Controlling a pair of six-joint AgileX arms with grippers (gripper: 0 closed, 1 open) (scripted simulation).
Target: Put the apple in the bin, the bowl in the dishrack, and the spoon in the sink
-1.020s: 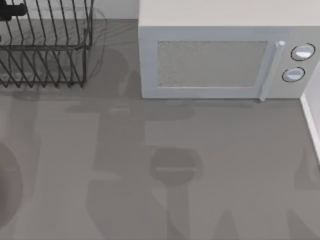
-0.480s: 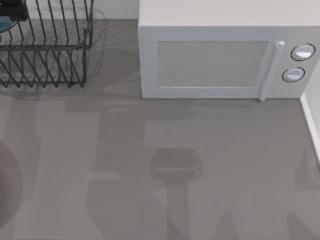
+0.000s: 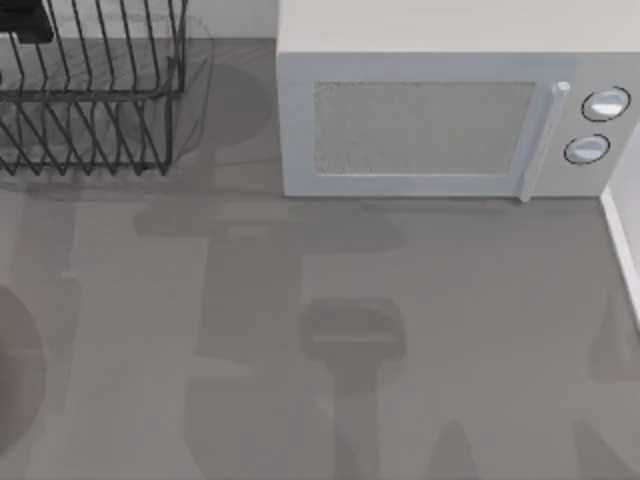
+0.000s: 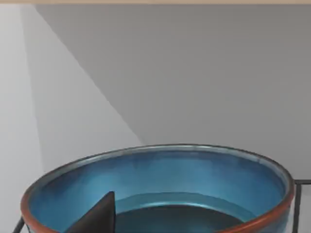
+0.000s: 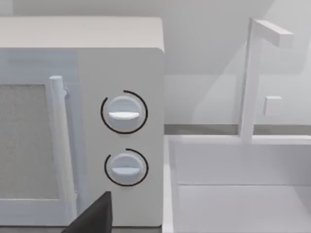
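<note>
The dishrack (image 3: 90, 95) stands at the far left corner of the surface (image 3: 450, 330), its black wire bars upright and its slanted prongs along the front side. A dark part of the left arm (image 3: 25, 22) shows above the rack, at the top view's upper left edge.

In the left wrist view, the bowl (image 4: 160, 179) is very close to the camera: teal-blue inside, darker bottom, thin reddish-brown rim. One dark finger (image 4: 97, 218) of the left hand is inside the bowl, near its rim. Black rack wires (image 4: 297, 204) show just beside the bowl's rim, so the bowl is at the rack. I cannot tell if it rests on the wires or is lifted a bit. The left hand's state, grasping or released, I cannot tell; the 2nd finger is not seen.

The microwave (image 3: 440, 120) stands along the far edge, center to right, door closed, w/ a vertical handle (image 3: 540, 140) and two round knobs (image 3: 605, 105) on its right part.

The right wrist view looks at the microwave's knobs (image 5: 124, 112) and, just beside the microwave, the white sink (image 5: 238, 184) w/ its tap (image 5: 252, 77). One dark finger (image 5: 95, 216) of the right hand shows; if this hand is released or clenched, cannot tell.
</note>
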